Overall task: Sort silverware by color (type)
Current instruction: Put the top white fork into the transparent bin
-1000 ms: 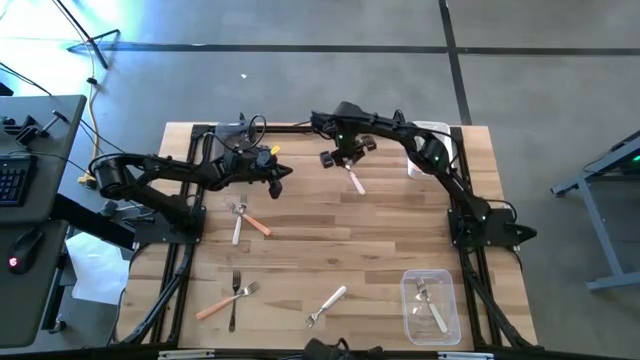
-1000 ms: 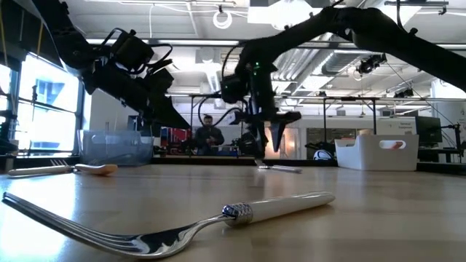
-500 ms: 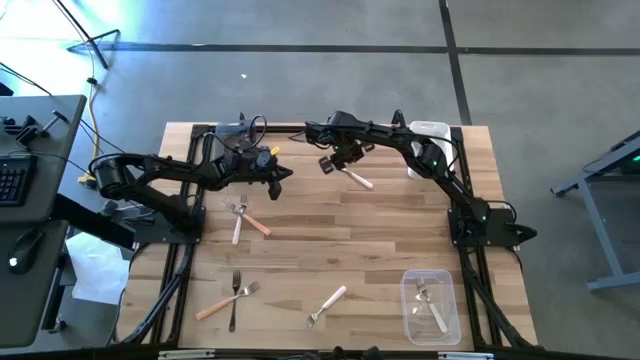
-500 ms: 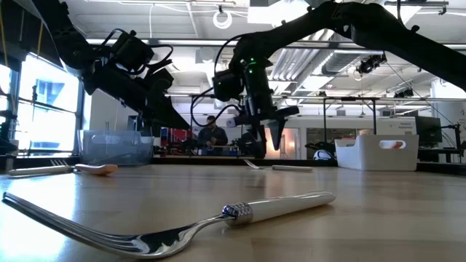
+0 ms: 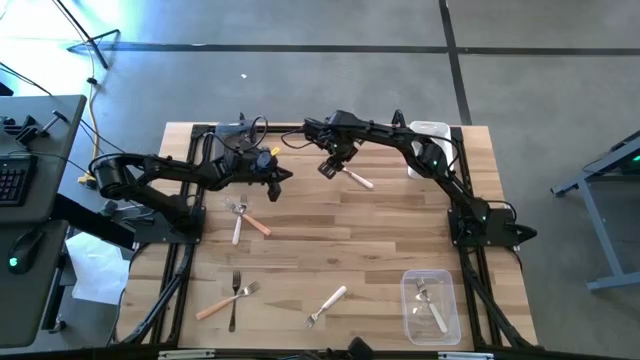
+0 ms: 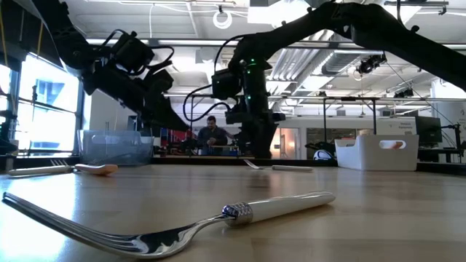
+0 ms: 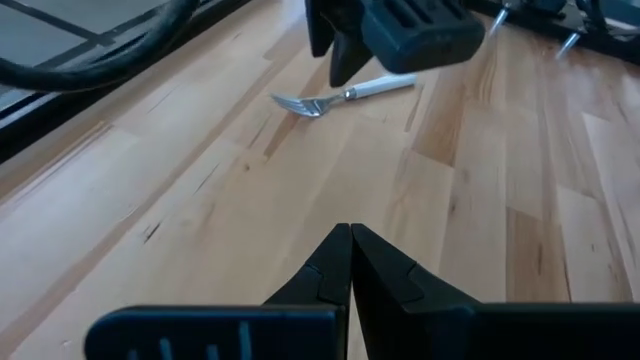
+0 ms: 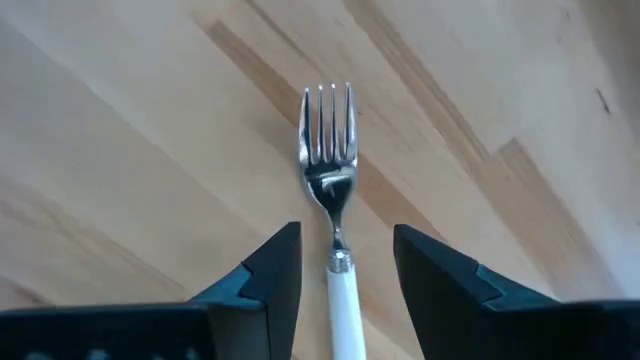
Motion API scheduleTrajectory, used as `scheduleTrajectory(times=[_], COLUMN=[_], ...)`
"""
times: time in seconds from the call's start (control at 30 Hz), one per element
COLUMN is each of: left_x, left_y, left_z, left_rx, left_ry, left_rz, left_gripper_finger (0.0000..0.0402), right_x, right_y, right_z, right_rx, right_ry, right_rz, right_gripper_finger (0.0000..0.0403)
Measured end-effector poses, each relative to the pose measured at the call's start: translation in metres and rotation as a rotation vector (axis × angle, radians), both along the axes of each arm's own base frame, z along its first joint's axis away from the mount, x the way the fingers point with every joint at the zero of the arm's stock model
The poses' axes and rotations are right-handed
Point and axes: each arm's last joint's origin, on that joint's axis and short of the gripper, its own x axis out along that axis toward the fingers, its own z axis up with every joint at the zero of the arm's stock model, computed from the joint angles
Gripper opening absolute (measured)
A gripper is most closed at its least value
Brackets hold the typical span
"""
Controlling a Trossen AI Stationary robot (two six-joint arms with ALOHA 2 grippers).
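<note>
Six forks on the table (image 5: pixel 330 240), one in clear bin (image 5: pixel 430 305).

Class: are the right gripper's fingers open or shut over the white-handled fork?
Open. The right gripper straddles the white-handled fork lying flat; both fingers stand clear of its handle.

Even, bright overhead light; a blue-white glare blooms at the upper left of the high view. In the low view ceiling lamps glare, and the near white-handled fork (image 6: pixel 182 225) lies in focus.

Robotics lab: exposed ceiling ducts (image 6: pixel 218 18), workbenches (image 6: pixel 364 154).
</note>
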Motion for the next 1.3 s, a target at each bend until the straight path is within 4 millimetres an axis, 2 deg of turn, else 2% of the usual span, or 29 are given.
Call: scheduleTrajectory(times=[0.27,0.43,0.53,1.3], left_x=[-0.004,-0.006,-0.008,-0.007], left_y=[-0.002,-0.003,-0.004,-0.003], left_z=[-0.006,-0.008,-0.010,-0.008], left_rx=[0.001,0.005,0.007,0.027], left_ry=[0.025,0.018,0.015,-0.001], left_rz=[-0.007,-0.003,-0.004,-0.007], left_gripper_finger=[0.0000,0.0001,0.0001,0.0000], right_x=[0.001,-0.005,-0.003,-0.005], right_y=[0.002,0.009,0.012,0.006], right_z=[-0.002,-0.027,-0.037,-0.039], right_rx=[0.003,0.035,0.024,0.054], right_ry=[-0.001,0.065,0.038,0.018], right_rz=[0.041,0.048,0.064,0.060], right_gripper_finger=[0.0144,0.0144,0.0144,0.0144])
